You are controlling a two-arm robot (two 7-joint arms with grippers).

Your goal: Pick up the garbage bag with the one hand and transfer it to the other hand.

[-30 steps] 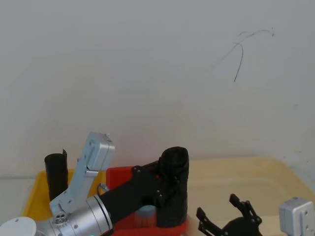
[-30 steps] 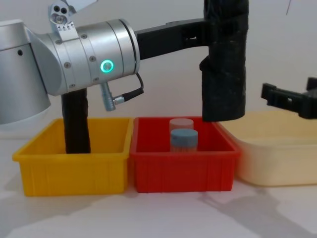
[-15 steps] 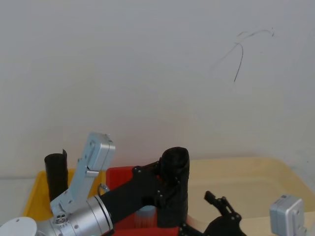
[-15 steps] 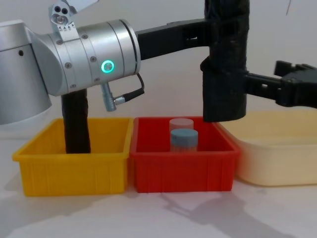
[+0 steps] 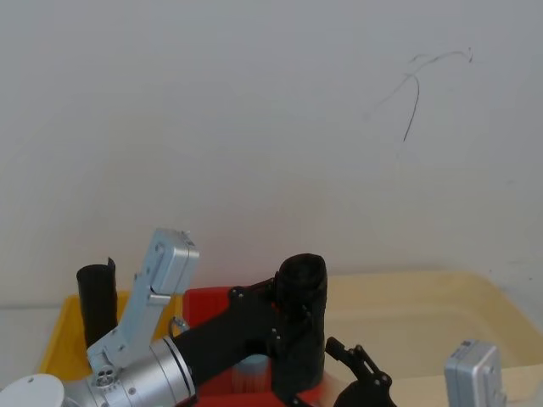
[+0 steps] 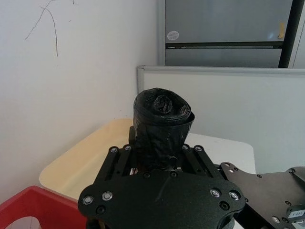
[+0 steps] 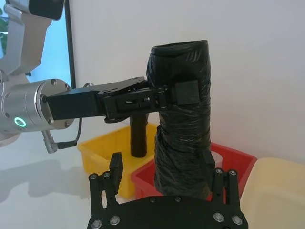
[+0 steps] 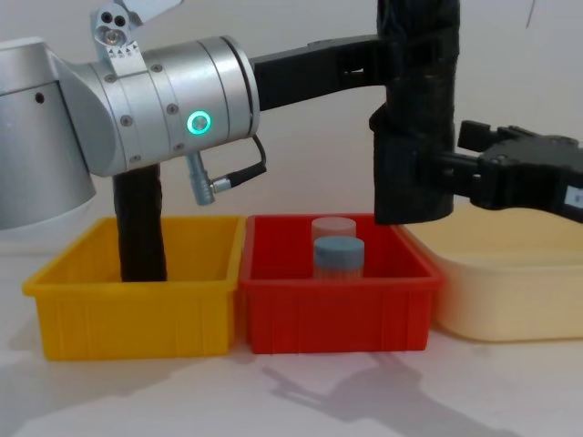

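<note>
Bag is held upright in the air over the right end of the red bin, clamped near its top by the left claw. The right claw, well apart to the right a second ago, has been brought in. It is now set wide around the bag's lower half, one finger seen on each side in the right wrist view. Contact with the bag cannot be confirmed. Bag and left claw are unmoved.

Pick-up is judged done and the hand-over is judged at the closing stage. The right claw is to be shut before the left is released. If it is released early, the bag could be dropped onto the jar below.
</note>
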